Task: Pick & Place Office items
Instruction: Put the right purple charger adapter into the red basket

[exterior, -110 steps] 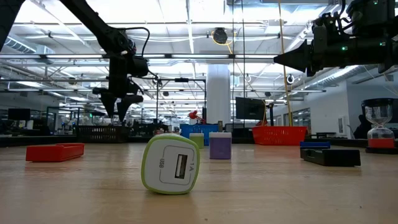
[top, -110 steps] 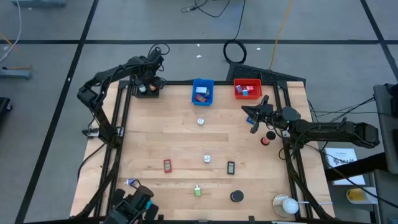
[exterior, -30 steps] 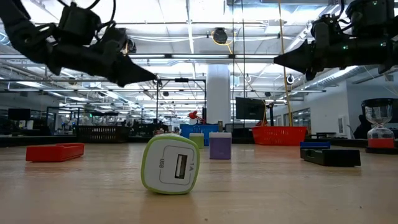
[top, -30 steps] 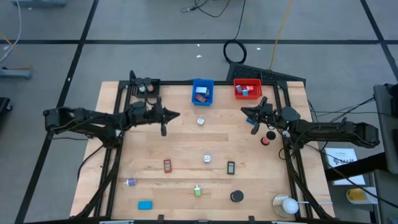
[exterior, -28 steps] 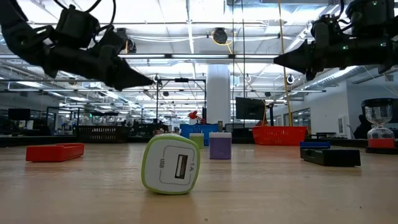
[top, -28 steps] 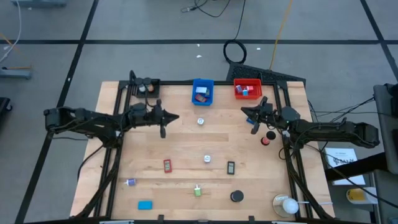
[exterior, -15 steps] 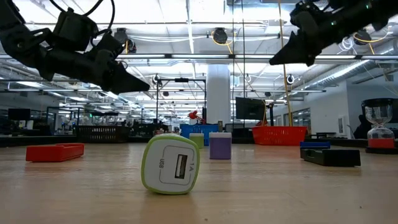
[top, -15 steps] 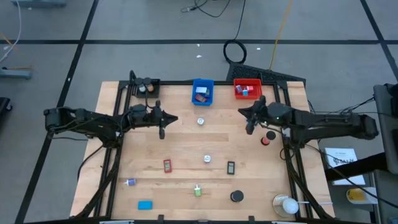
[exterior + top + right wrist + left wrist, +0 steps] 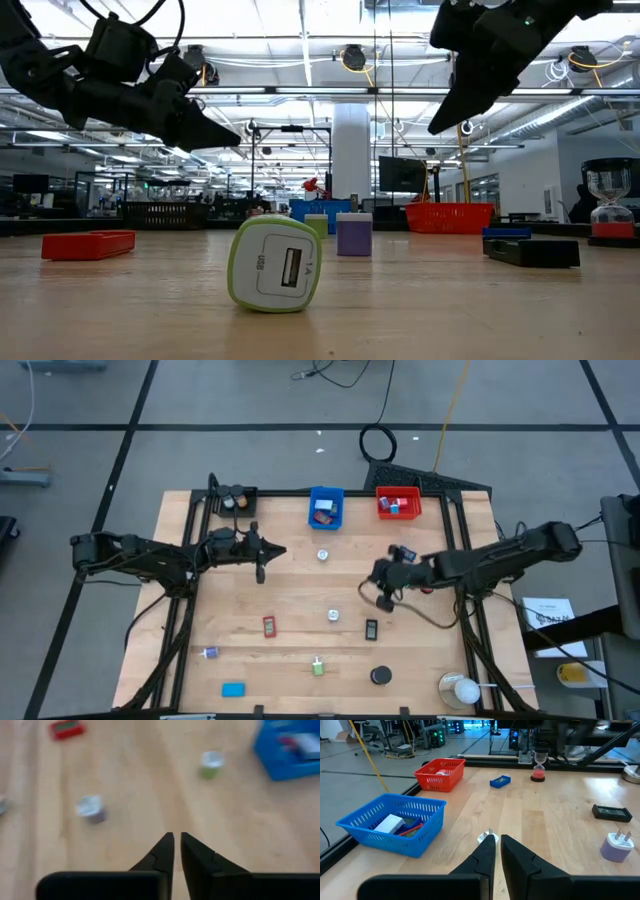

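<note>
Pale planked wooden table (image 9: 300, 590), blue lattice plastic basket (image 9: 325, 506), rounded green-rimmed charger (image 9: 274, 265).

The high camera looks straight down on the whole wooden surface (image 9: 300, 590) from well above. The low camera sits at surface level, close behind a green-edged charger (image 9: 275, 265), facing across into the hall. Each wrist camera looks forward past its own dark fingers: the left toward the blue basket (image 9: 395, 822), the right steeply down. The high and low views both show the charger (image 9: 317, 667).
</note>
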Tool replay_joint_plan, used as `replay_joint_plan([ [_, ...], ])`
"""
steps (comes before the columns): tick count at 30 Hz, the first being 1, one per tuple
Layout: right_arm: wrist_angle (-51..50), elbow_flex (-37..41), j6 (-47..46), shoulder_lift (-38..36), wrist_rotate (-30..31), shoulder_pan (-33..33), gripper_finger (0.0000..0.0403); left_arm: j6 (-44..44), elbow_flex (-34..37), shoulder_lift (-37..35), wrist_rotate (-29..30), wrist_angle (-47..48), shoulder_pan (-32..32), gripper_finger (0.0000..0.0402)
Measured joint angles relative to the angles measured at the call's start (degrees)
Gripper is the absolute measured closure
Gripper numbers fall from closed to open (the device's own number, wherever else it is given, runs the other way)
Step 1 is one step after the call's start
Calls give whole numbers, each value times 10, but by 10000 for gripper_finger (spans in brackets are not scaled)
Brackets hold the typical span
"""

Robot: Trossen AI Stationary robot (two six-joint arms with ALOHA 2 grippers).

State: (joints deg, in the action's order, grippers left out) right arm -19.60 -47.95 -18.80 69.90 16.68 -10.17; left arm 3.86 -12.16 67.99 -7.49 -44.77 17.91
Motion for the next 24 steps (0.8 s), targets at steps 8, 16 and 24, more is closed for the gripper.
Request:
replay_joint_plan([
  [8,19,-66,-1,108,-5,-74,296,0,0,0,0,0,0,364],
  [16,20,-136,0,198,-6,-111,223,2,0,0,0,0,0,364],
  [24,15,-152,-12,208,-48,-112,198,23,0,0,1,-2,0,364],
])
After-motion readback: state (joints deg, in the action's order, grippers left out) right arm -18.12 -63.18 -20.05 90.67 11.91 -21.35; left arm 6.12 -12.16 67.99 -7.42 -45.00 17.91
